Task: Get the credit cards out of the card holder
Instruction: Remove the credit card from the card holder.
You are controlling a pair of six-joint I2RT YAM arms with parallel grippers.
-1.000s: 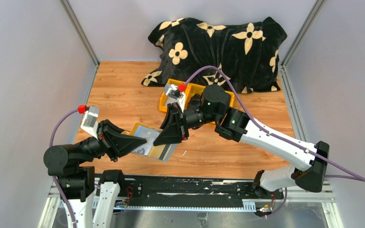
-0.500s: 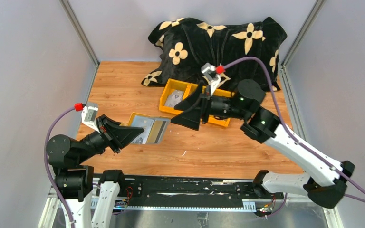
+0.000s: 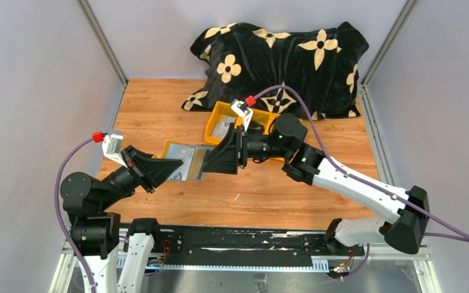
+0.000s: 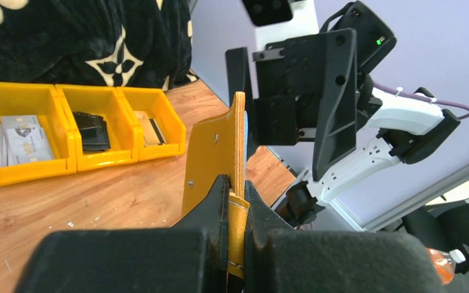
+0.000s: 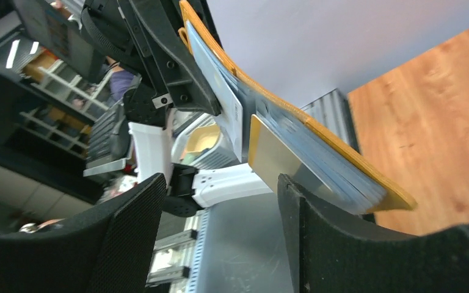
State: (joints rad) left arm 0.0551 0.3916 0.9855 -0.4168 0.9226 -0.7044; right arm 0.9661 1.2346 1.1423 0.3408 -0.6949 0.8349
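The left gripper point(image 4: 237, 183) is clamped tight on the near edge of the card holder point(image 3: 187, 160), holding it off the worktop point(image 3: 159, 116) with its leaves spread open. In the left wrist view the holder stands edge-on and upright between the two black fingers, its mustard back facing left.

The right gripper point(image 5: 220, 183) has its jaws wide apart and holds nothing. It sits just at the holder's free right edge. In the right wrist view the holder slants across the upper frame, its yellow edge outermost and the grey sleeves stacked inside it. The credit cards point(image 5: 275, 155) are in those sleeves; one with a gold-toned face juts out past the sleeve edge, just above the right-hand finger, and whether they touch I cannot tell.

Behind the holder, the yellow three-compartment bin point(image 4: 36, 174) rests near the back of the worktop, with pale cards in its left compartment and dark items in the middle one. A black flower-patterned cloth point(image 3: 281, 55) lies against the back wall. A broad band of bare wood runs between the holder and the worktop's near edge
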